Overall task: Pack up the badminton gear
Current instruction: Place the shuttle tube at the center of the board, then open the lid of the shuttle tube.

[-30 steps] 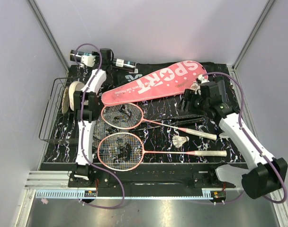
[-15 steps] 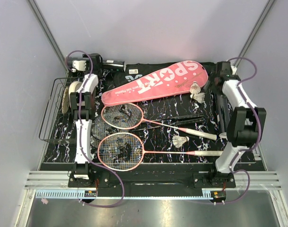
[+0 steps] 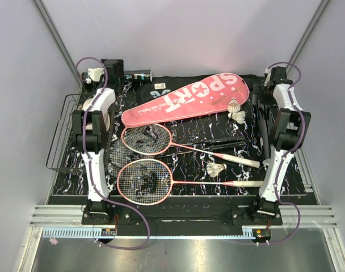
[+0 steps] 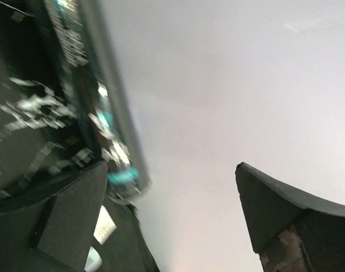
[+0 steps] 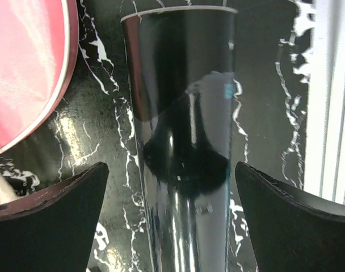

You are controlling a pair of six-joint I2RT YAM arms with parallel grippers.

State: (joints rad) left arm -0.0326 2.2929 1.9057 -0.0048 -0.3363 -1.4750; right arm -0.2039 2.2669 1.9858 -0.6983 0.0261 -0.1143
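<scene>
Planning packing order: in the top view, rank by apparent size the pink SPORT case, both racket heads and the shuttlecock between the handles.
1. pink SPORT case
2. near racket head
3. far racket head
4. shuttlecock

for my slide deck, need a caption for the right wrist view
Open right pincer above the dark tube lying on the black marbled table, pink racket case at left.

Bright even light, soft shadows, left wrist view motion-blurred — glare streaks on the dark tube [image 5: 184,85]
</scene>
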